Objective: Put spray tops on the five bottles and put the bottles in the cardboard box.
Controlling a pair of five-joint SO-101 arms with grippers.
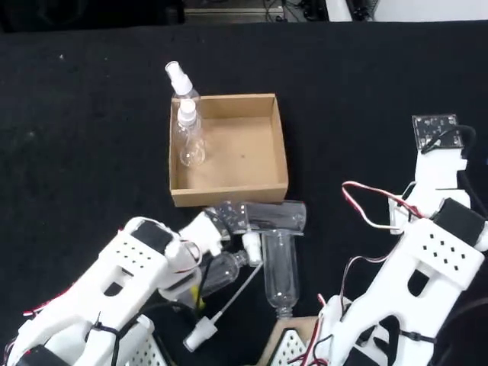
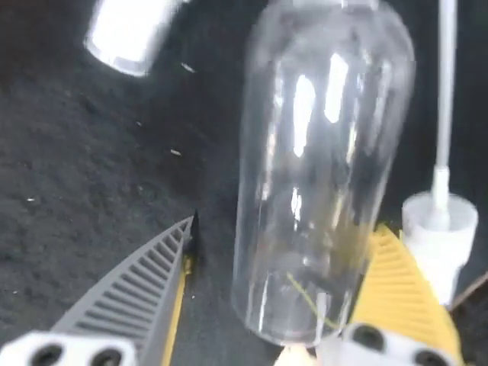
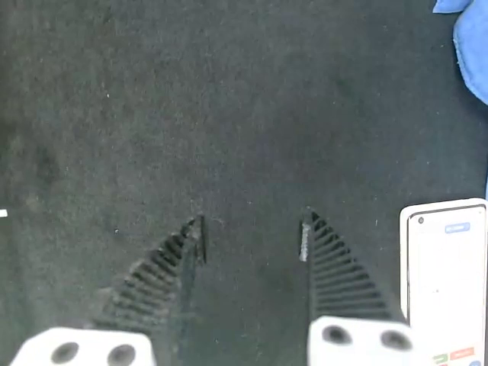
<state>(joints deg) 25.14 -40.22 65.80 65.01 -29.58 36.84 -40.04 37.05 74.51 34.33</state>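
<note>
1. Two capped already, by the look of things: a capped bottle [image 1: 190, 137] lying inside the cardboard box [image 1: 229, 195] along one side wall, and a corner bottle [image 1: 181, 82] at the far corner. Hard to tell whether inside or just behind.
2. Now on bottle number three, it seems: picking up for capping.
3. Left hand [image 2: 286, 227] spread wide astride a clear bottle [image 2: 320, 152] lying on the worktop [image 2: 84, 152]. Yellow finger [image 2: 396, 290] right at its side, grey finger [image 2: 137, 297] apart from it. Nothing clamped yet.
4. Clear, empty, smooth and glossy, with a rounded shoulder. Probably light and slippery, likely to roll under an uneven squeeze.
5. Loose spray top [image 2: 438, 229] just beside, long dip tube running alongside the bottle.
6. Next move calls for closing squarely on the body, standing the bottle up, then threading that thin tube into the neck. A two-handed job, most likely.
7. Right hand [image 3: 252, 229] open, holding nothing, over bare worktop and well apart from the action.
8. Second bare bottle [image 1: 280, 268] lying near, third bare bottle [image 1: 276, 216] just in front of the box.
</note>
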